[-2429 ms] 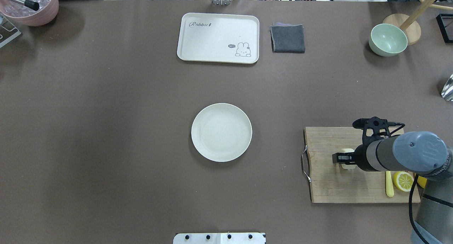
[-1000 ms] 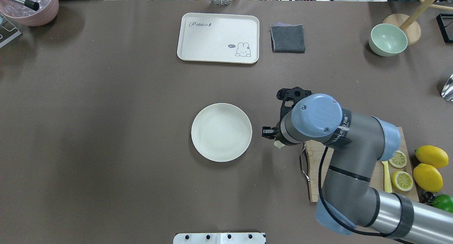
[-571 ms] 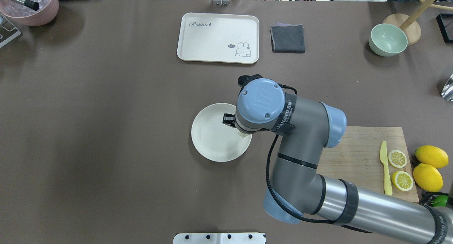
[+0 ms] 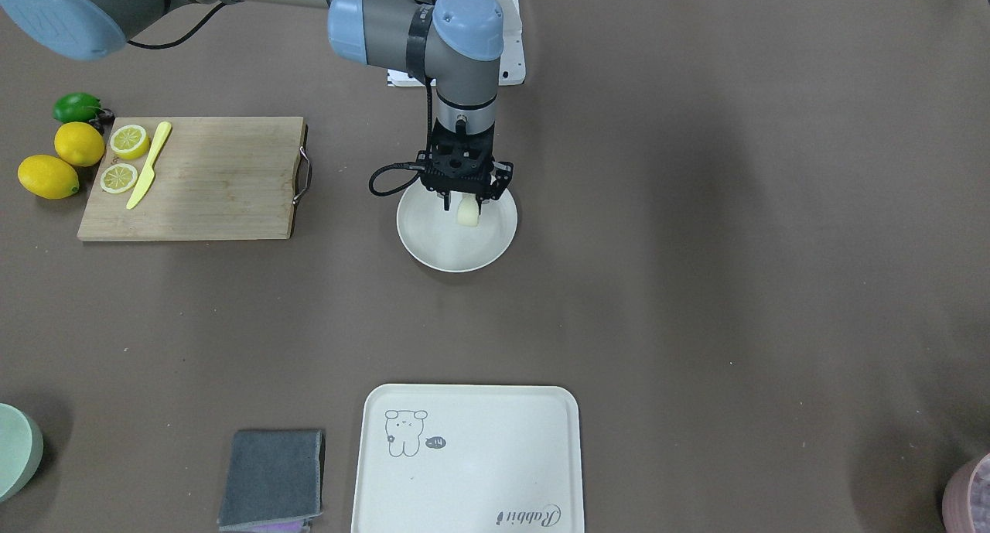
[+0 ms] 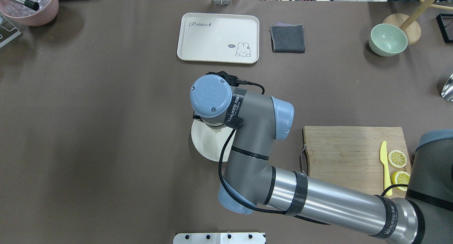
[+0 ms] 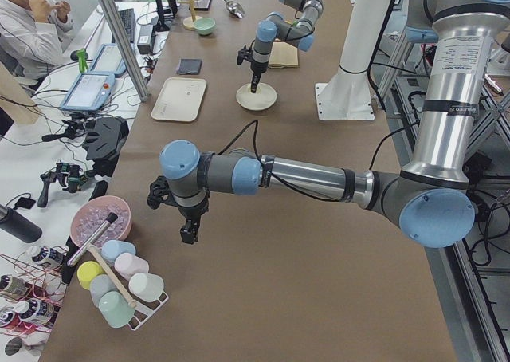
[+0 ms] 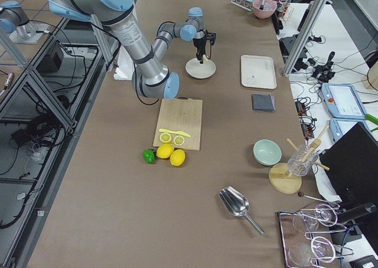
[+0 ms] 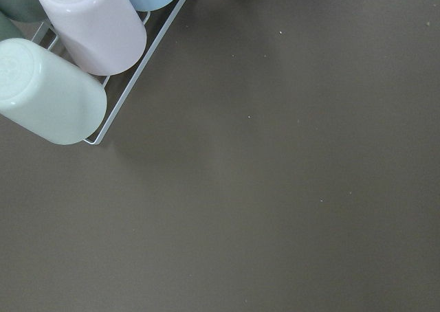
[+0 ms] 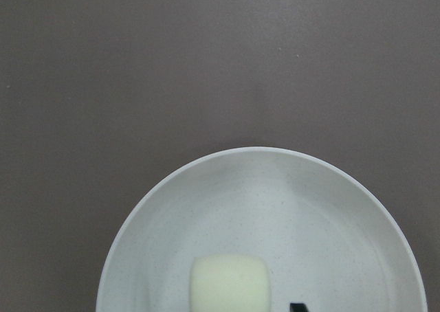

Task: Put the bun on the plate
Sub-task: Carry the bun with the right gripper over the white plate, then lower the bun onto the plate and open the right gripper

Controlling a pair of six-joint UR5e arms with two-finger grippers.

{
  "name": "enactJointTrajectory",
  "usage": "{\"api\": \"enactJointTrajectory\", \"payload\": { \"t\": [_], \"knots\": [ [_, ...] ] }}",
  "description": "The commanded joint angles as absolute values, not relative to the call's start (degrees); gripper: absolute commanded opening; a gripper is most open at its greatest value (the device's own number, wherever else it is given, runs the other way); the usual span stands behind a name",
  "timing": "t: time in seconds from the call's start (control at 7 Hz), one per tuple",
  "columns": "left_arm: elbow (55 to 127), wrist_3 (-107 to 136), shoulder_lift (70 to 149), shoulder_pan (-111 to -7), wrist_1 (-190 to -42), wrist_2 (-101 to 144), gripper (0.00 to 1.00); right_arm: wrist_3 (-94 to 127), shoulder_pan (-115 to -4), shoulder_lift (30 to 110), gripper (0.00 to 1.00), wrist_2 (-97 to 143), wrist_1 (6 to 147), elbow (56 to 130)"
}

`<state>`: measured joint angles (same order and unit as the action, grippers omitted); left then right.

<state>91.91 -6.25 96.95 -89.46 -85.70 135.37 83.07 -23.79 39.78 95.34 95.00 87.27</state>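
Note:
The round off-white plate (image 4: 438, 245) lies mid-table. My right gripper (image 4: 464, 202) points straight down over it, opening around the bun (image 4: 467, 211), a small pale cream block between the fingers above the plate's robot-side half. Whether the bun touches the plate cannot be told. The right wrist view has the bun (image 9: 229, 283) at its bottom edge over the plate (image 9: 275, 202). From overhead, the wrist hides the gripper and only part of the plate (image 5: 207, 146) shows. My left gripper (image 6: 187, 233) hangs far off near a cup rack; open or shut, I cannot tell.
A wooden cutting board (image 4: 209, 177) with lemon halves (image 4: 128, 140) and a yellow knife (image 4: 147, 165) lies on the right arm's side, whole lemons (image 4: 48, 175) beyond it. A cream tray (image 4: 464, 459) and grey cloth (image 4: 271, 479) lie at the far edge. Cups (image 8: 75, 64) are under the left wrist.
The right arm has carried the bun from the cutting board leftward across the table to above the plate. The plate has not moved.

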Motion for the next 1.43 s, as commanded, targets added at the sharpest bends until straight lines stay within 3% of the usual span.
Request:
{"api": "enactJointTrajectory", "payload": {
  "t": [0.0, 0.57, 0.86, 1.29],
  "knots": [
    [91.8, -6.2, 96.9, -89.5, -85.8, 135.3, 0.98, 83.0, -23.6, 39.8, 0.98, 94.6, 95.0, 87.4],
    [90.7, -6.3, 96.9, -89.5, -85.6, 135.3, 0.98, 81.3, -29.6, 40.0, 0.99, 100.6, 95.2, 89.0],
    [89.6, -6.2, 92.4, -89.5, -85.2, 135.7, 0.98, 76.9, -35.8, 40.4, 0.99, 107.5, 95.4, 89.5],
    [96.9, -6.7, 85.7, -89.7, -85.6, 135.0, 0.98, 63.5, -47.2, 50.2, 1.0, 116.6, 95.6, 96.8]
  ]
}}
